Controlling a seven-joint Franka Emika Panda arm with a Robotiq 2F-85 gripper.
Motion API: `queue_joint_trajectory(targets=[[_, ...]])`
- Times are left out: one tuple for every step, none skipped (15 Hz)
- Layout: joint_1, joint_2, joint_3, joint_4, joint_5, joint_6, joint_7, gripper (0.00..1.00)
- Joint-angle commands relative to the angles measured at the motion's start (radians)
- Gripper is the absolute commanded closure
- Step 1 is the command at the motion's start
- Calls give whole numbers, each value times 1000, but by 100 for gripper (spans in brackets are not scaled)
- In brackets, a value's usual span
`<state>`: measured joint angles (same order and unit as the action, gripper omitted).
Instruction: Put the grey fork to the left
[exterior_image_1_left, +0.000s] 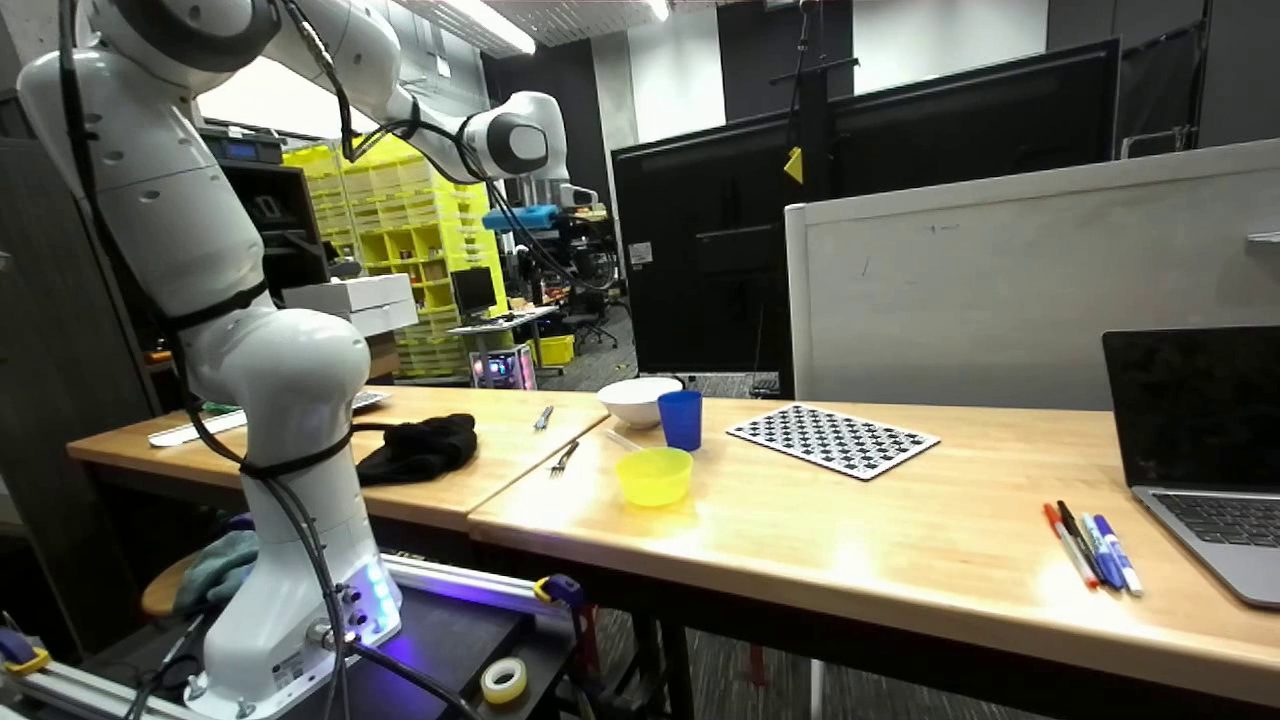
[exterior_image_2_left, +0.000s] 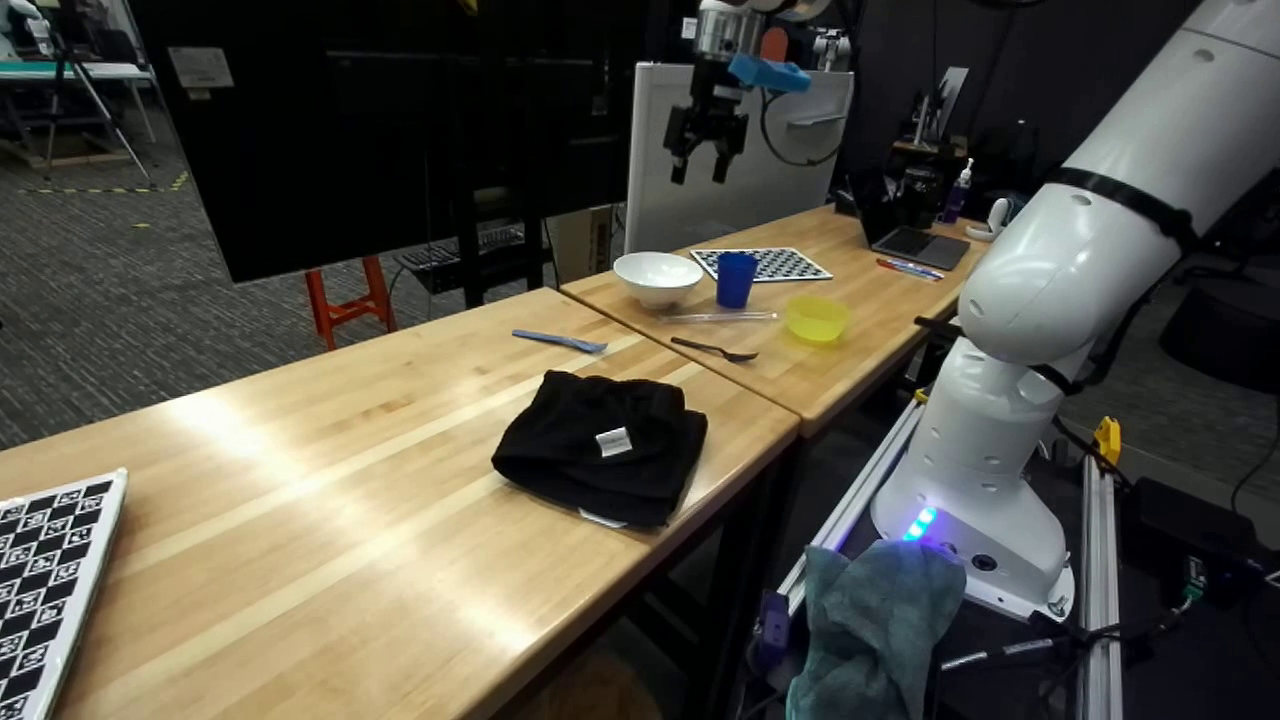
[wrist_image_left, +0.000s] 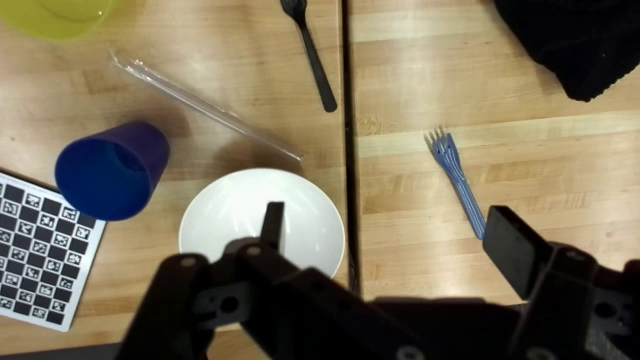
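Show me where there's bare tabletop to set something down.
A broad patch lies between the black cloth and the checkered board at an exterior view's left edge. Another runs from the yellow bowl to the pens. It's crowded around the white bowl, blue cup and clear strip.

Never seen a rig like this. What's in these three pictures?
The machine is a white, jointed robot arm ending in a black two-fingered claw. Two pictures come from cameras standing outside it; the third comes from a wrist camera looking down. On two light wooden tables are a slender blue-grey fork, a slender black fork, a round white bowl, a translucent yellow bowl, a blue cup, a folded black cloth, two flat checkered boards and an open grey laptop. The claw hangs open above the tables, holding nothing.
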<state>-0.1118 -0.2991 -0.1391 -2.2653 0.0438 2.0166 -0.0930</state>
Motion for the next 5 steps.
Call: queue_joint_trajectory(targets=[[-19, -86, 0, -80, -2, -13, 60, 0], [-23, -95, -1, -96, 1, -7, 69, 0], [-25, -104, -1, -111, 3, -4, 75, 0], [-26, -109, 0, -125, 3, 1, 81, 0], [-27, -114, 1, -138, 3, 10, 87, 0]])
